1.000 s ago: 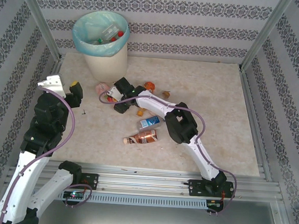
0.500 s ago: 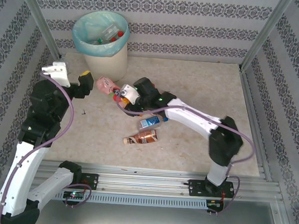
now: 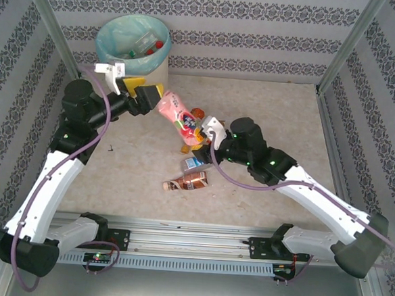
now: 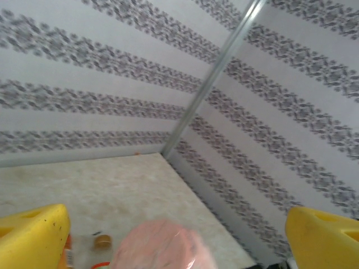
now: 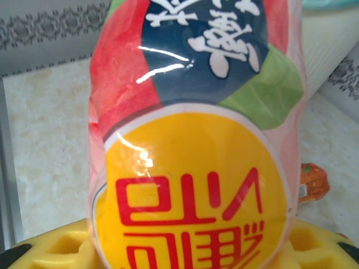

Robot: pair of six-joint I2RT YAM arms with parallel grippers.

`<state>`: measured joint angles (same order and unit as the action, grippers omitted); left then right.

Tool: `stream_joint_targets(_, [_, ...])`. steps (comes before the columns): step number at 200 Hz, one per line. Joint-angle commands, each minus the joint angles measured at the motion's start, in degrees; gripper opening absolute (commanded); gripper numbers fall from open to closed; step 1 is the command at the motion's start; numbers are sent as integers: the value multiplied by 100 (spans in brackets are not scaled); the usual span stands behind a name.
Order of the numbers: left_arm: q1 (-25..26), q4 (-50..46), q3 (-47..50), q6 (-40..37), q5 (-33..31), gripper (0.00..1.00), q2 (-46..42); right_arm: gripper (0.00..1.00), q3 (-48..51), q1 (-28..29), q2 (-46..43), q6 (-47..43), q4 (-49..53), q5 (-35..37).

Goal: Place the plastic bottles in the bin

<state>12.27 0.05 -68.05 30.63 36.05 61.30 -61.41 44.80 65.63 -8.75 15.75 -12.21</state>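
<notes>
The surface (image 3: 286,141) is carrying everything, and the bin (image 3: 103,40) is standing in its far left corner, against the wall. Some bottles (image 3: 142,47) are already lying inside the liner. Because the bin is on the left side, the two arms are meeting in front of it, and I am judging this as a hand-over.

The left claw (image 3: 147,94) is hanging just beside the bin with its yellow fingers (image 4: 320,235) standing wide apart and gripping nothing. It is pointing towards the right arm, ready to receive.

The right claw (image 3: 204,131) is gripping the pink bottle (image 3: 176,114) at its lower end and is lifting it slanted above the surface, the other end towards the left claw. From the left wrist, the pink end is showing low in the gap between the fingers. Whether it is touching them, I cannot tell.

Under the raised bottle, more are waiting on the surface: a brown bottle (image 3: 187,182) lying on its side, a blue one (image 3: 196,163) near it, and an orange one (image 3: 198,113) farther back.
</notes>
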Motion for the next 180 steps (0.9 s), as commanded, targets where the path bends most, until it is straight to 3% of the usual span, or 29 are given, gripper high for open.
stream_joint_targets(1, [-25,1123,120,764,833,96,92,51,62,-41,-304,262,-383,-246])
stream_joint_targets(43, [189,1873,315,1273,1821,93,367,51,-66,-46,-393,506,-732,-457])
stream_joint_targets(109, [328,2012,261,1362,1737,71,490,50,-74,1,-251,522,-1003,-702])
stream_joint_targets(147, [325,1978,237,1264,1430,49,474,51,29,0,-199,501,-984,-647])
stream_joint_targets(163, [321,2041,226,1265,1302,40,472,56,71,-6,-206,565,-1022,-547])
stream_joint_targets(180, [327,2061,182,1214,1102,38,455,74,93,-4,-197,695,-1019,-188])
